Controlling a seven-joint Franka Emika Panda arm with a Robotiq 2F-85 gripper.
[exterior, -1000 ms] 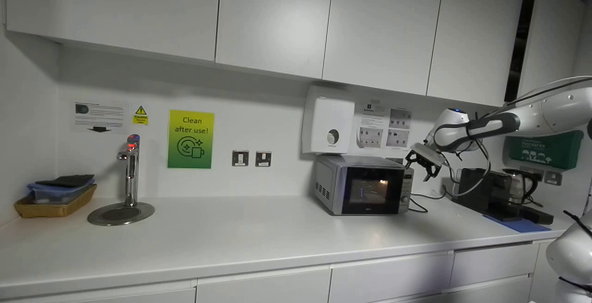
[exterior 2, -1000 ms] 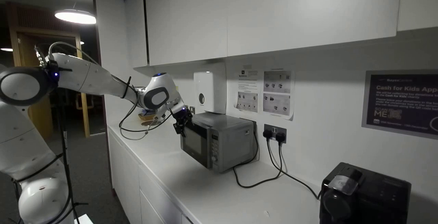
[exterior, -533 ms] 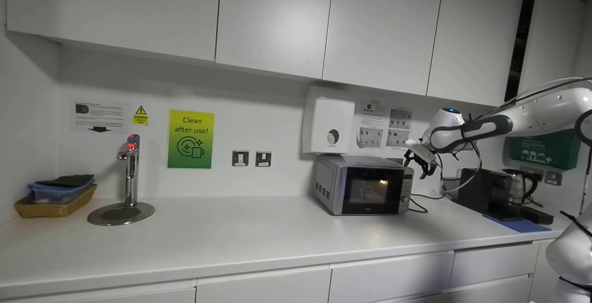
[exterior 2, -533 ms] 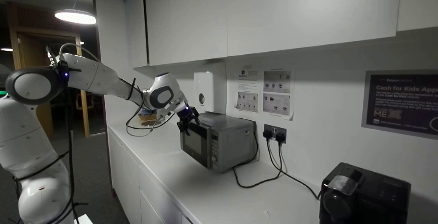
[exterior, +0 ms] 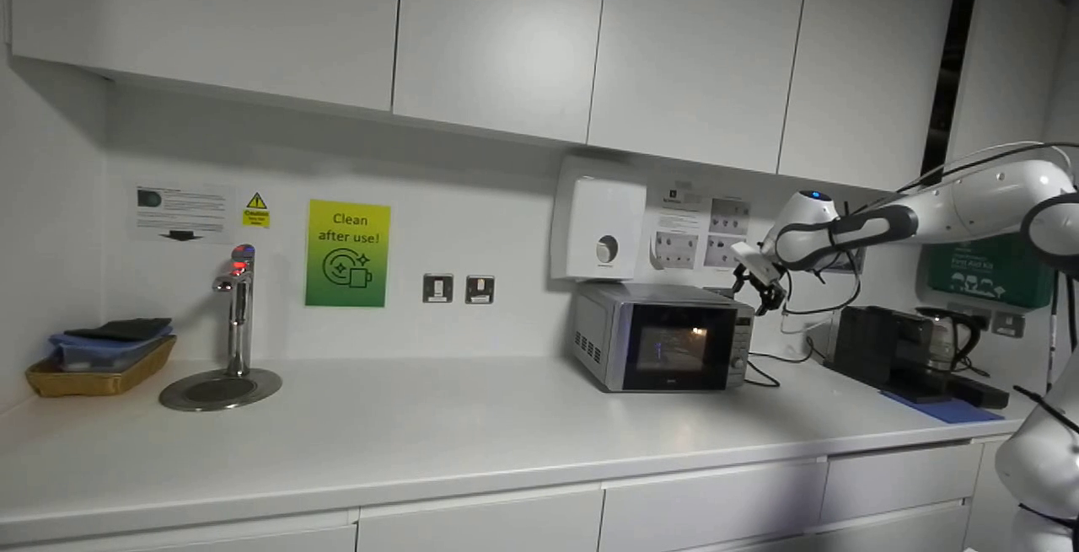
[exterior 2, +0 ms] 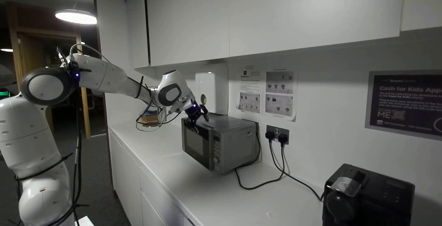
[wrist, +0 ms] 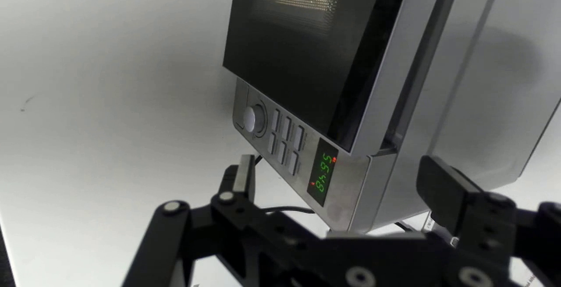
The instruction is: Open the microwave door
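Observation:
The microwave (exterior: 600, 334) is a silver-grey box on the white counter, also in an exterior view (exterior 2: 238, 146). Its dark glass door (exterior: 674, 354) shows in an exterior view (exterior 2: 195, 144) and in the wrist view (wrist: 298, 59), with a warm glow behind the mesh. It looks closed from outside; a dark gap runs behind its upper edge in the wrist view, and I cannot tell if it is ajar. My gripper (wrist: 342, 175) is open and empty. In both exterior views (exterior: 749, 299) (exterior 2: 202, 124) it appears near the microwave's upper front edge; contact is unclear.
A white wall dispenser (exterior: 600, 227) hangs just above the microwave. White cupboards (exterior: 691, 55) run overhead. A black coffee machine (exterior 2: 367, 198) and a glass kettle (exterior: 944, 340) stand farther along the counter (exterior: 472, 426). Black cables (exterior 2: 255, 187) lie beside the microwave. A tap (exterior: 240, 316) stands farther off.
The arm has reached further toward the microwave. The gripper has moved left in one exterior view, right in the other and slightly up. The microwave and its door look unmoved.

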